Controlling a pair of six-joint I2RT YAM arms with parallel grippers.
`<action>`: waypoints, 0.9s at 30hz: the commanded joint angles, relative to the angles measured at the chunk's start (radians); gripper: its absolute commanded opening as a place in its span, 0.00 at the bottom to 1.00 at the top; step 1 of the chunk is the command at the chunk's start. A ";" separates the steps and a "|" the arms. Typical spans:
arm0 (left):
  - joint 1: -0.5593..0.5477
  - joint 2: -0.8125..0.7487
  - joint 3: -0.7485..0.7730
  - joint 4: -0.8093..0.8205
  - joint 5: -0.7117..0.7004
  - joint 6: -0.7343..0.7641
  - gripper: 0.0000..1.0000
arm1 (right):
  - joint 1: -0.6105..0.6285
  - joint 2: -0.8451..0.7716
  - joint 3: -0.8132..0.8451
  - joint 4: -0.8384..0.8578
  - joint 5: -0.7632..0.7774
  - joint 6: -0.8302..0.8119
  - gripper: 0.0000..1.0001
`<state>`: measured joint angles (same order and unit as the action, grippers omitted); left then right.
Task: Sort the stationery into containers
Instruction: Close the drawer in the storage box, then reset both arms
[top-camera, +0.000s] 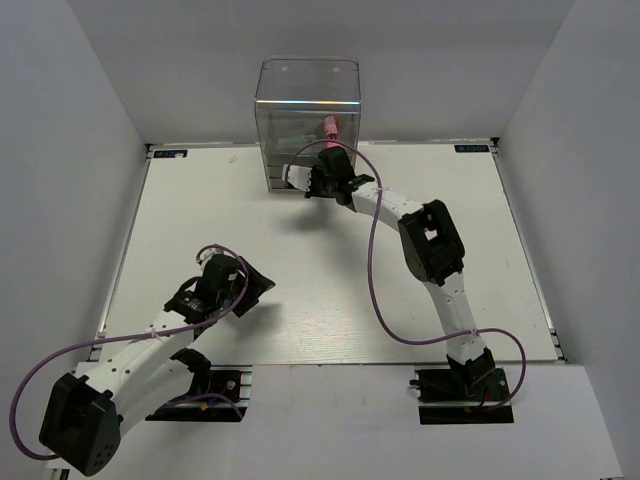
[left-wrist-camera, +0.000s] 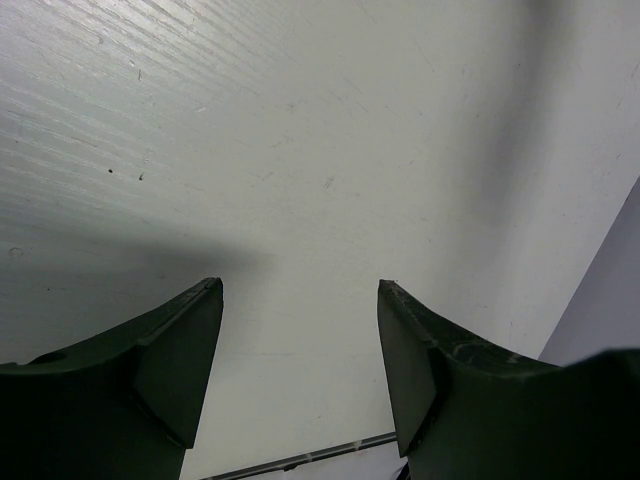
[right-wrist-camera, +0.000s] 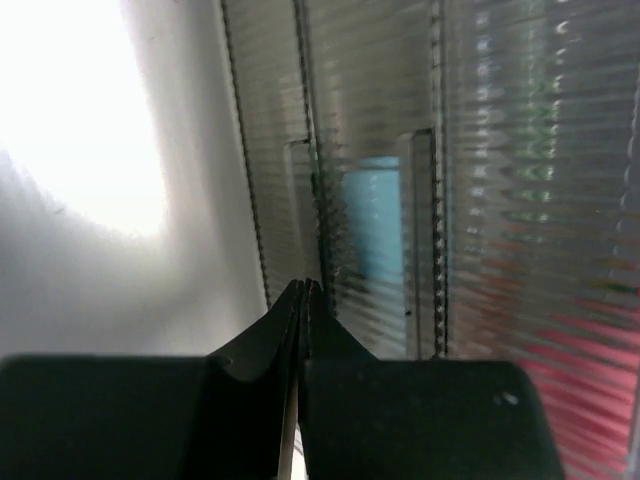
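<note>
The tall clear drawer box (top-camera: 308, 100) stands at the back middle of the table. A pink tube (top-camera: 330, 127) and something green (top-camera: 300, 134) show through its walls. My right gripper (top-camera: 298, 183) is shut, with its tips right at the box's lower front. In the right wrist view the shut gripper (right-wrist-camera: 305, 286) points at the ribbed drawer front (right-wrist-camera: 380, 120). A light-blue item (right-wrist-camera: 374, 215) and a pink one (right-wrist-camera: 590, 370) show blurred behind it. My left gripper (top-camera: 256, 284) is open and empty over bare table at the near left, as the left wrist view (left-wrist-camera: 300, 287) also shows.
White walls enclose the table on three sides. The table's edge rail (left-wrist-camera: 300, 460) shows just under my left gripper. A purple cable (top-camera: 372, 250) loops off the right arm over the table's middle.
</note>
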<state>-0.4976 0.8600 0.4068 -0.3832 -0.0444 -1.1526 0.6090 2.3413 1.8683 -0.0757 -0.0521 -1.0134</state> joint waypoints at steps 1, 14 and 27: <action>0.004 -0.015 0.000 0.003 0.003 -0.002 0.73 | -0.011 -0.080 -0.069 -0.045 -0.135 -0.024 0.00; 0.004 -0.015 0.000 0.003 0.003 -0.002 0.73 | -0.026 -0.135 -0.081 -0.265 -0.362 0.005 0.09; -0.009 -0.067 0.032 0.174 0.021 0.103 0.82 | -0.060 -0.548 -0.500 -0.049 -0.163 0.637 0.90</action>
<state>-0.5014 0.8143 0.4065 -0.2832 -0.0353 -1.1061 0.5598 1.8782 1.3930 -0.2111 -0.3378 -0.6052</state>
